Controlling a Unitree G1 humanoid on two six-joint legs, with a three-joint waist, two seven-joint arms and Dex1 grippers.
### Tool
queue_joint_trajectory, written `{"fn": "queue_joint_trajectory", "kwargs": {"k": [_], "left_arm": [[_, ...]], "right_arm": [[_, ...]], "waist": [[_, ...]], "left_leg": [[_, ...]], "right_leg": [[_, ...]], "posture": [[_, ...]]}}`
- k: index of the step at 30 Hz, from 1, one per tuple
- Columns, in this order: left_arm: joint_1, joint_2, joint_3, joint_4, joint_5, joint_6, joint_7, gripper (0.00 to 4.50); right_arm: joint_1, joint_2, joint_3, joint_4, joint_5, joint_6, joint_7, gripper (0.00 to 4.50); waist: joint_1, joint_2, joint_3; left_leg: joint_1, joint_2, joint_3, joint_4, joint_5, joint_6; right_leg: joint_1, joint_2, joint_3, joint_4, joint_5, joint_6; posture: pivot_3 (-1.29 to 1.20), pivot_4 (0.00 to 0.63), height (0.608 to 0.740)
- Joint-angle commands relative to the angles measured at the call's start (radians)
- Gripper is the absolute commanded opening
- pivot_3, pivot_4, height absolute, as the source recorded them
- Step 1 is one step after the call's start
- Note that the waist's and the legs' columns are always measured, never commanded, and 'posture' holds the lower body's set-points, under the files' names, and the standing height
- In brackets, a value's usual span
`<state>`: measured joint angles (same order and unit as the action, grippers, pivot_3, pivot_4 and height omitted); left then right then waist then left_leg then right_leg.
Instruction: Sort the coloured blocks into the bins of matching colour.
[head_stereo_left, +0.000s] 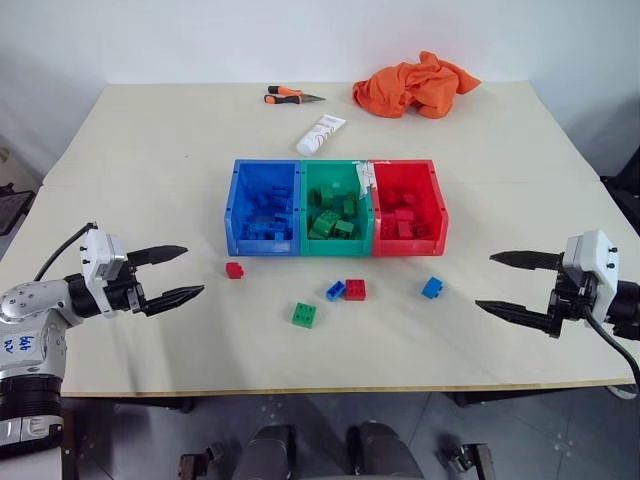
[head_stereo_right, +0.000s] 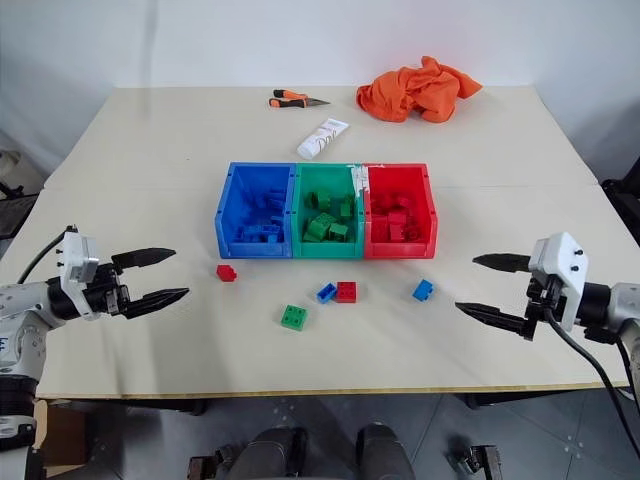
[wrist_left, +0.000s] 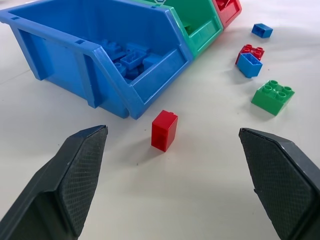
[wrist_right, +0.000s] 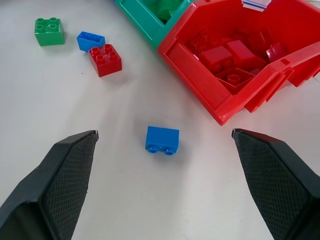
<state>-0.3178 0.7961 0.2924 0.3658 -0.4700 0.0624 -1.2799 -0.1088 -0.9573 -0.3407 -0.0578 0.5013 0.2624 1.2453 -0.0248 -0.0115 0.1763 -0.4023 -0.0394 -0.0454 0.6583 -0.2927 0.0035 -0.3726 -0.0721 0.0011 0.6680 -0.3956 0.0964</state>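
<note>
Both grippers, left (head_stereo_left: 187, 274) and right (head_stereo_left: 509, 283), hover wide open and empty above the table's (head_stereo_left: 150, 160) two sides. Five loose blocks lie between them: green (head_stereo_left: 305, 314) nearest, bins (head_stereo_left: 335, 208) beyond.

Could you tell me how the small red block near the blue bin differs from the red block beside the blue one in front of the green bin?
The small red block is narrow and lies alone; the other red block is broader, square, four studs up, with a blue block right beside it. The first lies before the blue bin, the second before the green bin. Both lie unsorted on the table.
</note>
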Motion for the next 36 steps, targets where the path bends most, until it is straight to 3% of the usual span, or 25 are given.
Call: {"fn": "queue_joint_trajectory", "kwargs": {"k": [1,9,17,23,30,36], "left_arm": [[-0.019,0.003,0.013,-0.029,-0.017,0.003,0.004,4.47],[-0.017,-0.04,-0.017,-0.177,-0.044,0.094,0.056,4.47],[-0.064,-0.065,-0.154,-0.168,0.025,0.058,-0.031,4.47],[-0.113,-0.088,-0.185,-0.126,0.03,0.038,-0.047,4.47],[-0.086,-0.088,-0.176,-0.181,0.012,0.066,-0.029,4.47],[-0.021,-0.074,-0.142,-0.277,-0.01,0.113,0.011,4.47]], "right_arm": [[-0.01,-0.004,-0.027,-0.041,0.016,-0.001,-0.017,4.5],[0.023,-0.009,-0.006,-0.075,-0.022,0.042,-0.085,4.5],[0.228,-0.077,-0.185,-0.103,-0.018,0.089,-0.02,4.5],[0.341,-0.118,-0.293,-0.103,-0.035,0.096,0.033,4.5],[0.155,-0.085,-0.055,-0.159,-0.023,0.202,-0.062,4.5],[-0.051,0.004,0.158,-0.036,-0.086,0.191,-0.106,4.5]], "waist": [[0.0,0.0,0.0],[0.0,0.0,0.0],[0.018,0.0,0.0],[0.022,0.0,0.0],[0.015,0.0,0.0],[0.021,0.0,0.0]], "left_leg": [[0.0,0.0,0.0,0.0,0.0,0.0],[0.0,0.0,0.0,0.001,0.0,0.001],[0.0,-0.001,0.0,0.003,-0.001,0.002],[0.0,0.0,0.001,0.004,-0.002,0.003],[0.001,0.0,0.001,0.004,-0.002,0.003],[0.001,0.0,0.001,0.005,-0.002,0.003]], "right_leg": [[0.0,0.0,0.0,0.0,0.0,0.0],[0.0,0.0,0.0,0.004,0.0,0.0],[0.002,0.0,0.0,0.004,0.0,0.001],[0.003,0.001,0.0,-0.001,0.0,0.001],[0.003,0.001,0.001,0.001,0.0,0.001],[0.002,0.0,0.001,0.001,0.0,0.001]], "posture": [[0.0,0.15,0.74],[0.0,0.15,0.74],[0.0,0.15,0.74],[0.0,0.15,0.74],[0.0,0.15,0.74],[0.0,0.15,0.74]]}}
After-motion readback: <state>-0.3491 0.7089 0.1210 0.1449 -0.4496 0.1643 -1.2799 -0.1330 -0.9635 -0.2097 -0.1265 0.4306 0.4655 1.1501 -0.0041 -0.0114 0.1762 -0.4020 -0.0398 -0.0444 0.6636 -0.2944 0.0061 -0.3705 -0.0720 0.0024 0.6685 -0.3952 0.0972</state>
